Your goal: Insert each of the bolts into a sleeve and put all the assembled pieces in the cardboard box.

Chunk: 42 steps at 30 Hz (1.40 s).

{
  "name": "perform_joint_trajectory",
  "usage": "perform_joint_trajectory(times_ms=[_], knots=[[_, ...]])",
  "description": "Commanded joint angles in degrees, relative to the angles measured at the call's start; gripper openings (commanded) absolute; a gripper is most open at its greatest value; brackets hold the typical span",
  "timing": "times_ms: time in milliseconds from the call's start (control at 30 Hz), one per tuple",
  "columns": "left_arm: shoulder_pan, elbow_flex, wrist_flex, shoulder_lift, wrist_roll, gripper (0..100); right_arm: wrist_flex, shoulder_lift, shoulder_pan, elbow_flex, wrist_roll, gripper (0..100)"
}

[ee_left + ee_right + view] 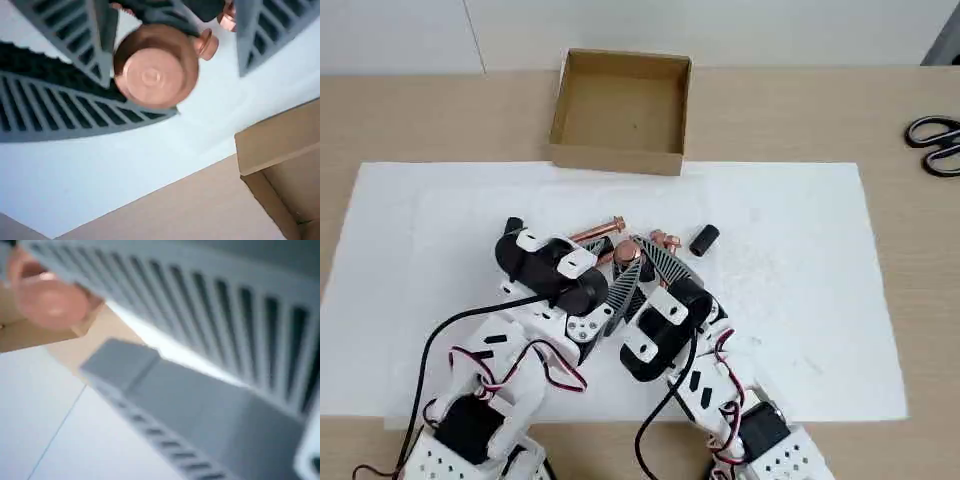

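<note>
A copper bolt (156,65) stands upright with its round head facing up, over the middle of the white paper sheet (800,300). Ribbed grey fingers (55,110) press against it, and the left claw (616,268) seems to be clenched on it, though the close view makes the grip hard to judge. The right claw (655,262) sits just beside it, tip to tip with the left one; I cannot tell whether it is grasping anything.

A second bolt (598,232) lies flat on the sheet just beyond the claws, with more copper pieces (665,240) next to it. A black sleeve (704,240) lies near those. The cardboard box (620,155) sits open at the far edge of the sheet, well apart from the claws. Scissors (935,145) lie on the bare tabletop (420,110) at the far right.
</note>
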<state>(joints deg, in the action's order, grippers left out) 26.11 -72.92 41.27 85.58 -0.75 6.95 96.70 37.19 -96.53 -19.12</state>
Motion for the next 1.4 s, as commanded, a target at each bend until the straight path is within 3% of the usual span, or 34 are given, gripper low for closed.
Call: perform_joint_trajectory(times_ms=[0,300,433,600,667,833,967,1167,1367], knots=[[-0.7,6.2,0.2,-0.1,0.0,16,-0.4,1.3,-0.1,-0.2,-0.4,0.5],[-1.2,17.6,4.0,-0.4,-0.3,16,-0.4,1.3,-0.1,-0.2,-0.4,0.5],[-9.0,15.6,4.8,-0.3,-0.1,14,-0.4,1.3,-0.7,-0.2,-0.4,0.5],[-23.0,15.4,2.7,0.0,0.1,0,-0.4,1.3,-4.8,0.0,-0.3,0.5],[-26.4,15.0,2.4,-0.1,0.0,1,-0.4,1.3,-5.8,0.0,-0.1,0.5],[-27.0,10.2,7.3,-0.3,-3.4,1,-0.9,1.3,-10.4,2.6,0.4,0.5],[-27.0,6.5,9.1,-0.1,-7.8,1,3.3,-0.8,-16.7,12.7,4.7,0.5],[-26.9,6.2,9.1,0.0,-10.3,1,8.5,-17.4,-22.5,29.5,8.2,0.5],[-26.9,6.1,8.9,0.0,-12.4,1,8.3,-46.5,-23.7,46.4,8.1,0.5]])
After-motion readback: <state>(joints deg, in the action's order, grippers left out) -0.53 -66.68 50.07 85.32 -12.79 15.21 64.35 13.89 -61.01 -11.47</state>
